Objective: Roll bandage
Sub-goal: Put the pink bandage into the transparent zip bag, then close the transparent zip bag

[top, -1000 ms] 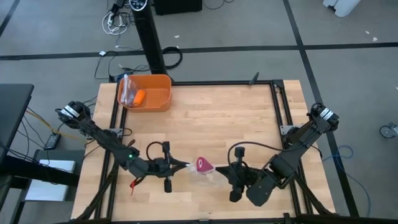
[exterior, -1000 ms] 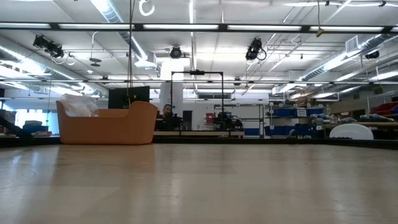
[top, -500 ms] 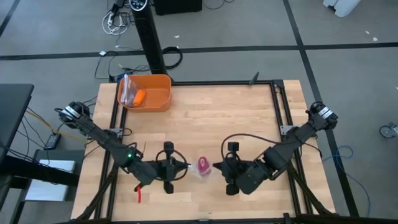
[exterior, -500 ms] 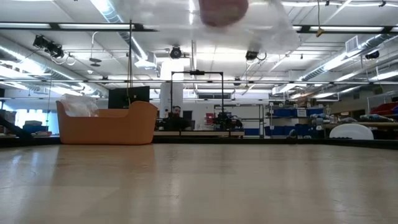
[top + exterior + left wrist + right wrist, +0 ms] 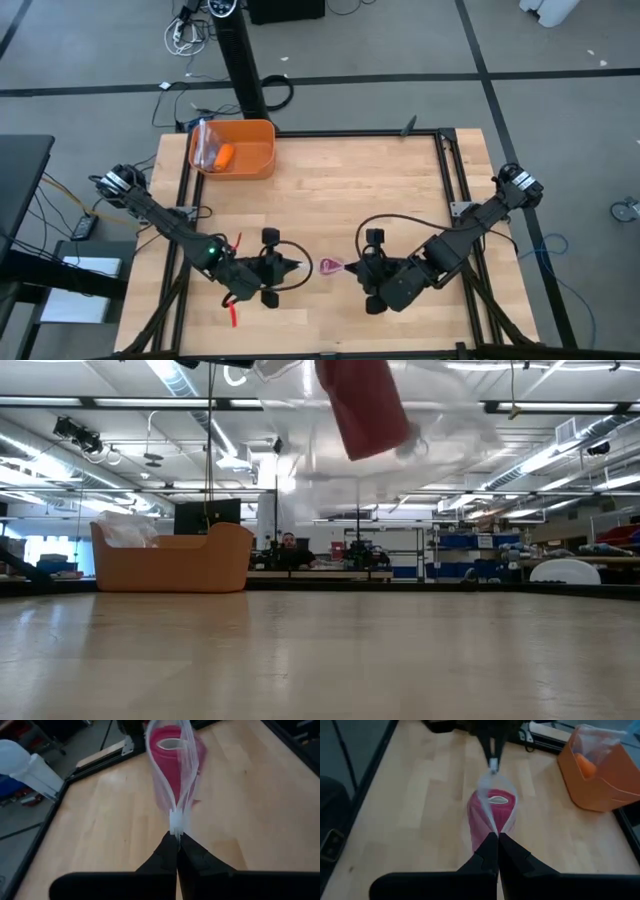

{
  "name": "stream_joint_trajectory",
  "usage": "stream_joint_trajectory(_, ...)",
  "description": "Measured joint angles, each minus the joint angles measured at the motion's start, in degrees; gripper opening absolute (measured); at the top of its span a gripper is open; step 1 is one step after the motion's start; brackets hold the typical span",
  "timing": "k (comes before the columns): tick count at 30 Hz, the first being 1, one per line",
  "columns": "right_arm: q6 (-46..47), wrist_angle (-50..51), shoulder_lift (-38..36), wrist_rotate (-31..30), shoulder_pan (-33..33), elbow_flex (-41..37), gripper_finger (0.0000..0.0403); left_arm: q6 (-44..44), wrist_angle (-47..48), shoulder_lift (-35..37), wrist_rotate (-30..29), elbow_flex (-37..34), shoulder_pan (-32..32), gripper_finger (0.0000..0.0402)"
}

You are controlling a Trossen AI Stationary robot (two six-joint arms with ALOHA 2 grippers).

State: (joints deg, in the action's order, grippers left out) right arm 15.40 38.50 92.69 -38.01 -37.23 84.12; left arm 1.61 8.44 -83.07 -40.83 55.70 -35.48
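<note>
High view, read left to right. At upper left, an orange bin is sitting at the table's far edge, holding a small orange object and a bit of clear plastic. At lower left of centre, the left gripper is pinching one end of a clear plastic bag; its fingers are pressed together on the bag's top edge, as the left wrist view confirms. At centre, the bandage is appearing as a pink cylinder already wound, sitting inside the bag, which is hanging between the two grippers above the wooden table. At lower right of centre, the right gripper is nipping the opposite end of the same edge, its fingers likewise closed tight on the plastic.

In the low view the bagged roll is hanging at the top centre of the frame, clear of the tabletop; a person is sitting far behind in the room.

Judged progress: the rolling itself looks complete, since no loose strip is showing. What appears to be remaining is closing or setting down the bag, perhaps delivering it to the bin.
</note>
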Motion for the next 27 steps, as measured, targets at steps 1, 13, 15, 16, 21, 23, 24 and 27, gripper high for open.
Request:
stream_joint_trajectory(1, 0.0, 0.2, 0.0, 0.7, 0.2, 0.0, 0.0, 0.1, -0.6, -0.2, 0.7, 0.0, 0.1, 0.0001)
stream_joint_trajectory(13, 3.0, 5.9, 1.7, 7.7, 4.6, 0.0, 0.0, 0.2, 0.2, -2.0, 1.9, 0.0, 0.4, 0.0001)
stream_joint_trajectory(15, 3.4, 5.8, 2.0, 7.9, 4.9, 0.0, 0.0, -0.4, -0.3, -2.0, 1.5, 0.0, 0.4, 0.0001)
stream_joint_trajectory(16, 3.6, 6.1, 2.4, 8.0, 5.1, 0.0, 0.0, -1.0, -0.5, -2.0, 1.1, 0.0, 0.4, 0.0001)
stream_joint_trajectory(21, 5.5, 6.6, 2.8, 8.6, 5.2, 0.0, 0.0018, -0.9, -1.8, -2.0, -0.4, 0.0, 0.4, 0.0001)
stream_joint_trajectory(23, 6.3, 6.7, 2.3, 8.4, 4.6, 0.0, 0.004, 0.1, -1.7, -2.2, 0.6, 0.0, 0.5, 0.0001)
stream_joint_trajectory(24, 6.9, 6.3, 1.8, 8.2, 4.5, 0.0, 0.0053, 0.2, -1.6, -2.2, 0.8, 0.0, 0.5, 0.0002)
stream_joint_trajectory(27, 10.3, 2.9, 0.3, 7.9, 4.4, 0.0, 0.0093, 0.2, -1.8, -2.2, 1.0, 0.0, 0.6, 0.0002)
